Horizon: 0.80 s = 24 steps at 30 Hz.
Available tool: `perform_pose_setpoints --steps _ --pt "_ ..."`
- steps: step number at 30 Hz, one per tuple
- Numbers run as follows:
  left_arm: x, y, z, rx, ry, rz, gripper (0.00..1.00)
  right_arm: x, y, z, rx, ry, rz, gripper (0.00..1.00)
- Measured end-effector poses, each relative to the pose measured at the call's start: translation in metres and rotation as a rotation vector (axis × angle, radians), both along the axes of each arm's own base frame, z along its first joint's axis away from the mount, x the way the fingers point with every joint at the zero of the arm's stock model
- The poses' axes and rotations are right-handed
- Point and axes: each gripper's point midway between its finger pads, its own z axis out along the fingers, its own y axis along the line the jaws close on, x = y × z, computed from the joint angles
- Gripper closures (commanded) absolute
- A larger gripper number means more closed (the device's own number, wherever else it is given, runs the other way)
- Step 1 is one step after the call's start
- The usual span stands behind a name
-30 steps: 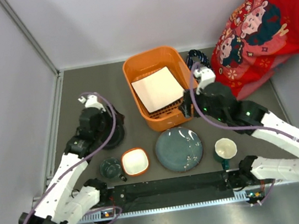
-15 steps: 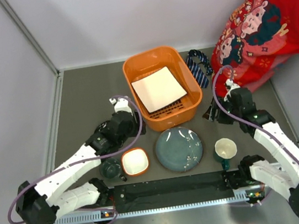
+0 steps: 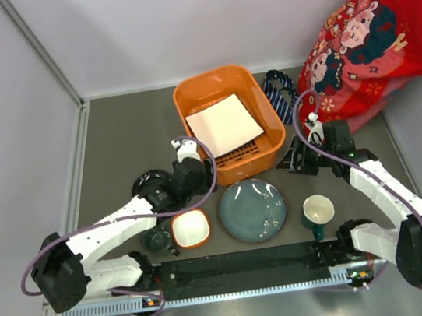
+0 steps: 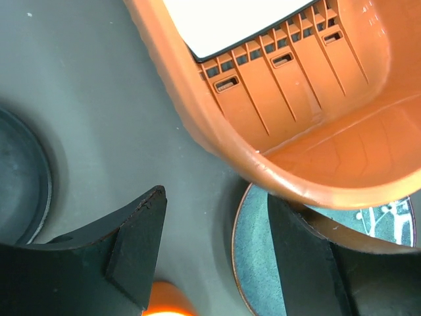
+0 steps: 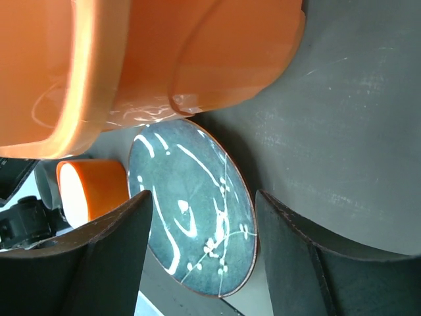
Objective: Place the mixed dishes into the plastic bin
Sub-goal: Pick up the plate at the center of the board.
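Top external: left hand and right hand both wide, empty. Blue-grey plate lies flat on surface, just before orange bin. Judgement: come in low, pinch the plate's rim.

bins: 1 orange bin | plates: 2, white square plate, round blue-grey plate | bowls: 2, orange bowl, dark bowl | cups: 2, teal cup, cream mug | neckties: 1 striped necktie

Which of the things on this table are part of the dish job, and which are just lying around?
For the job: orange bin, white square plate (already inside), blue-grey plate, orange bowl, dark bowl, teal cup, cream mug.
Just lying about: striped necktie, beside the bin.
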Motion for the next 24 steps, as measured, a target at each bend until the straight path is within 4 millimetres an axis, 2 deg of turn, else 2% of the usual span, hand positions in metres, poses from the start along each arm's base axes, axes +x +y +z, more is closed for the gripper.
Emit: perform_pose_setpoints --steps 4,9,13,24 --pt "0.0 -0.006 -0.009 0.005 0.018 -0.005 0.33 -0.004 -0.001 -0.009 -0.01 0.019 0.001 0.37" --pt "-0.004 -0.011 -0.034 0.046 0.076 -0.022 0.33 -0.016 -0.005 -0.033 -0.028 0.083 -0.008 0.37" --pt "-0.008 -0.017 -0.044 0.06 0.101 -0.042 0.33 -0.025 -0.009 -0.051 -0.048 0.132 -0.019 0.37" --pt "-0.006 -0.027 -0.058 0.043 0.119 -0.051 0.33 -0.029 -0.008 -0.069 -0.042 0.188 -0.016 0.37"
